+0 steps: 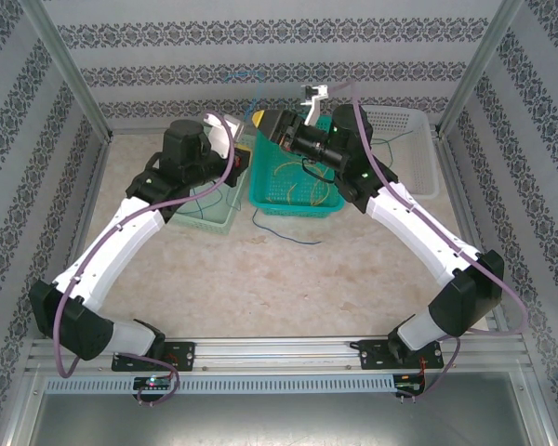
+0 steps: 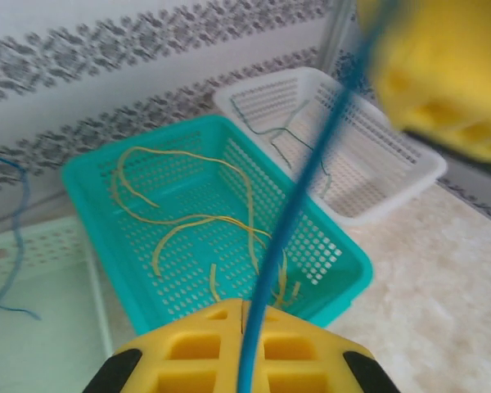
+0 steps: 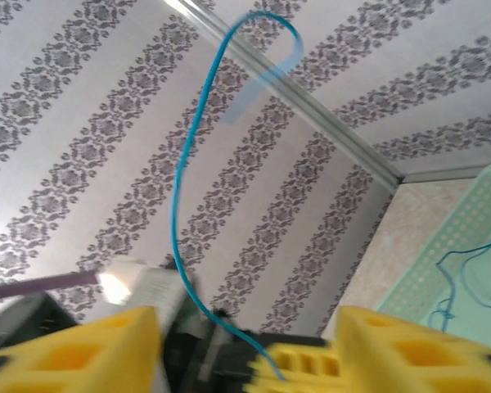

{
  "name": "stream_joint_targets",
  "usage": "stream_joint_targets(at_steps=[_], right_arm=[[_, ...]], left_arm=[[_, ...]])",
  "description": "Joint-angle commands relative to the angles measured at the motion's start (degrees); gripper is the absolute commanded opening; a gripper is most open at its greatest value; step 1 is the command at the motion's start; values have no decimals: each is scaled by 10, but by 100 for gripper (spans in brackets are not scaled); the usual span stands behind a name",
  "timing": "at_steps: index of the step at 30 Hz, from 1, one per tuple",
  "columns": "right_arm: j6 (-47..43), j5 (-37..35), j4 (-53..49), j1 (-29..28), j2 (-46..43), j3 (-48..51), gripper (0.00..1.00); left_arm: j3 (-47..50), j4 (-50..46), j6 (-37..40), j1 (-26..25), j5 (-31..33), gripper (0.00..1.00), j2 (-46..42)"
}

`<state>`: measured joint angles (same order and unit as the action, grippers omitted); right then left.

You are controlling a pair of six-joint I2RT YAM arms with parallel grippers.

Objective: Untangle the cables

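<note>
Left gripper (image 2: 244, 332) is pressed together on the blue cable (image 2: 301, 201), which hangs in the air near the middle of the table's far edge. The right gripper (image 3: 245, 332) stands spread around the cable's other stretch. Best to draw the strand slowly left toward the pale green basket (image 2: 33, 233), clear of those fingers and of the yellow cables (image 2: 188, 221) in the teal basket (image 2: 356, 274).

Top view: above and behind me, looking down at the table (image 1: 288, 279). Left wrist: high over the teal basket (image 2: 340, 295). Right wrist: tilted up at the wall (image 3: 82, 123). Both wrist views share the blue cable (image 2: 270, 246).
</note>
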<state>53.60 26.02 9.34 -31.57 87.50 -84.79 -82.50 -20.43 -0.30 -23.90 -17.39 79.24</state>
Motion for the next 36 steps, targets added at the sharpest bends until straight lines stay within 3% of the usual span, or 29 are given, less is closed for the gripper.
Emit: stream_joint_targets(at_steps=[1, 5, 8, 15, 23, 31, 36], right_arm=[[-21, -13, -43, 12, -3, 18, 68], [-58, 3, -130, 25, 1, 41, 86], [-80, 9, -181, 30, 0, 73, 87], [-110, 9, -241, 32, -1, 155, 83], [-130, -2, -276, 33, -11, 195, 81], [-191, -77, -385, 33, -25, 227, 72], [-194, -107, -409, 26, -19, 260, 67]], left_arm=[[-51, -50, 30, 21, 71, 0, 4], [-104, -75, 14, 71, 72, 0, 25], [-142, -99, 7, 102, 58, 0, 58], [-199, -156, -17, 143, 29, 0, 145], [-183, -173, -71, 164, -7, 0, 231], [-188, -214, -116, 195, -30, 0, 302], [-196, -247, -106, 195, -35, 8, 338]])
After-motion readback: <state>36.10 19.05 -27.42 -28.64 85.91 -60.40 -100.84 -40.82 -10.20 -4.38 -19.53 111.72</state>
